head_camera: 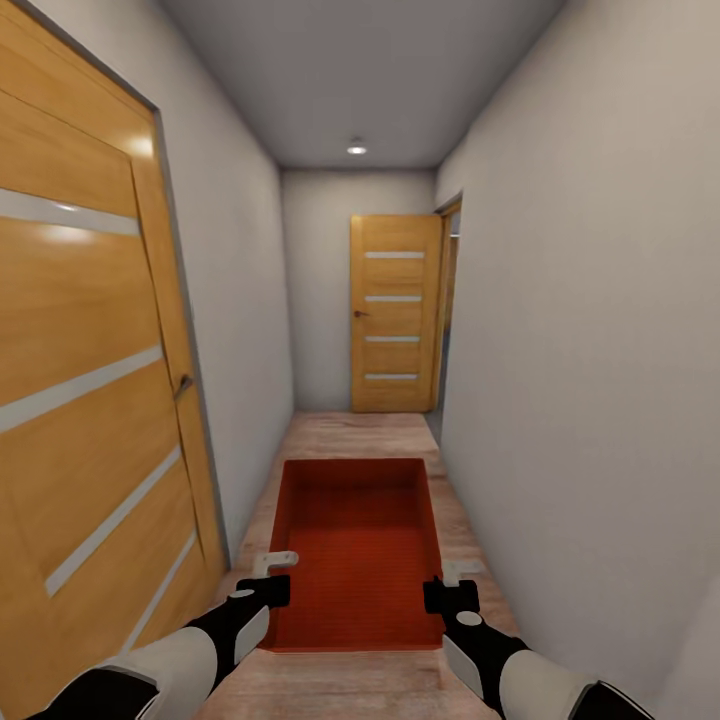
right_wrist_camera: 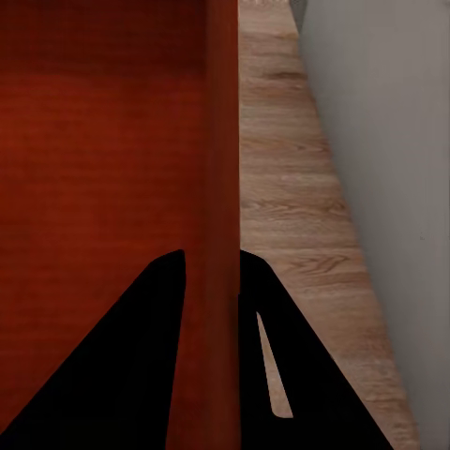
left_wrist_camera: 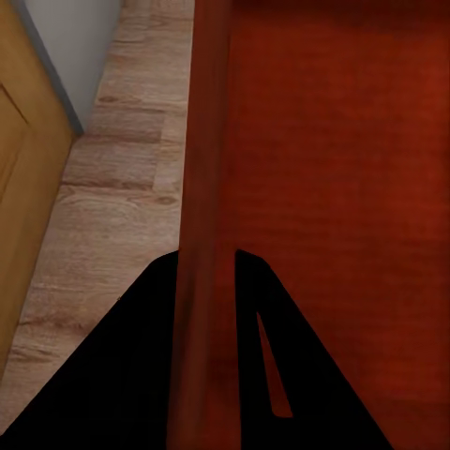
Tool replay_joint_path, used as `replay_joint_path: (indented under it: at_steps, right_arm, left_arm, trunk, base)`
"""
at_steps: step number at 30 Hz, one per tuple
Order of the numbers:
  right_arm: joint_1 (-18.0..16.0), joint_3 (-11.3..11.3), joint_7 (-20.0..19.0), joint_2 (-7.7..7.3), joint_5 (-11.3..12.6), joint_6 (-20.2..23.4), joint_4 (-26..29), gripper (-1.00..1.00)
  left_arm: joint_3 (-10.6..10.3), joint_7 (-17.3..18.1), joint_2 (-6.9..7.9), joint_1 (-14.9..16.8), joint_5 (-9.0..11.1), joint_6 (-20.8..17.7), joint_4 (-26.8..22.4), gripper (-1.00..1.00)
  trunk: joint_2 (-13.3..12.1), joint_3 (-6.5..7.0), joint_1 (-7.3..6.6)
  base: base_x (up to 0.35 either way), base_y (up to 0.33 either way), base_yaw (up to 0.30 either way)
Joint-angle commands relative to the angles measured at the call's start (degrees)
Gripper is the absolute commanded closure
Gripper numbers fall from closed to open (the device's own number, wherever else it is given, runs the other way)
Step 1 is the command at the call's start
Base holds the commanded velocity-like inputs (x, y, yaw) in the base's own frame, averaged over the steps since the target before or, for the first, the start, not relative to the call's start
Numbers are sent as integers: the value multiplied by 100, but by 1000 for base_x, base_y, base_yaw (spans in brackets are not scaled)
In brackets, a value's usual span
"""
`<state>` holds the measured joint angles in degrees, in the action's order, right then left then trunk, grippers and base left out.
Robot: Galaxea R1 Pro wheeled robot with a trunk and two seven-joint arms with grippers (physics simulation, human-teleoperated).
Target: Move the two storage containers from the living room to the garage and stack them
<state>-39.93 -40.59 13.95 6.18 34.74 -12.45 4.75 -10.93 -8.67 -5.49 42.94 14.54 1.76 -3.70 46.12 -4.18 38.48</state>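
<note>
Carried down a narrow hallway toward the far door [head_camera: 396, 313], the orange bin [head_camera: 358, 545] hangs between left end effector [head_camera: 272, 578] and right end effector [head_camera: 447, 585], each clamped on a side wall, where uneven arm motion could twist it loose.

Soft, even light from one ceiling spot [head_camera: 356, 149]; slightly blurry renders.

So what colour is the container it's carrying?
Orange-red container, best in the head view.

One storage container [head_camera: 358, 550], two hands (left [head_camera: 276, 578], right [head_camera: 450, 585]); two doors [head_camera: 396, 312], one ceiling light [head_camera: 356, 149]
</note>
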Motion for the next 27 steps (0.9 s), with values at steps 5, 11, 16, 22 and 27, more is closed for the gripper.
replay_joint_path:
  at_steps: [5, 11, 16, 22, 27]
  right_arm:
    - [-1, -84, -85, -3, 68, 14, -1, 100]
    - [-3, -85, -85, -3, 68, 19, -1, 100]
    - [-3, -81, -85, -3, 68, 29, -1, 100]
    - [-4, -81, -85, -3, 68, 22, -1, 100]
    - [-1, -81, -85, -3, 68, 21, 0, 100]
  left_arm:
    - [372, -469, 31, 13, -13, 62, -13, 100]
    - [372, -469, 31, 13, -12, 62, -8, 100]
    - [372, -469, 52, 13, -9, 62, -8, 100]
    - [372, -469, 57, 13, -6, 62, -8, 100]
    - [372, -469, 57, 13, -4, 62, -9, 100]
  trunk:
    - [7, -9, 5]
    - [7, -9, 5]
    - [7, -9, 5]
    - [7, -9, 5]
    - [7, -9, 5]
  base:
    - [325, 4, 0]
    - [325, 0, 0]
    - [325, 0, 0]
    - [325, 0, 0]
    - [325, 0, 0]
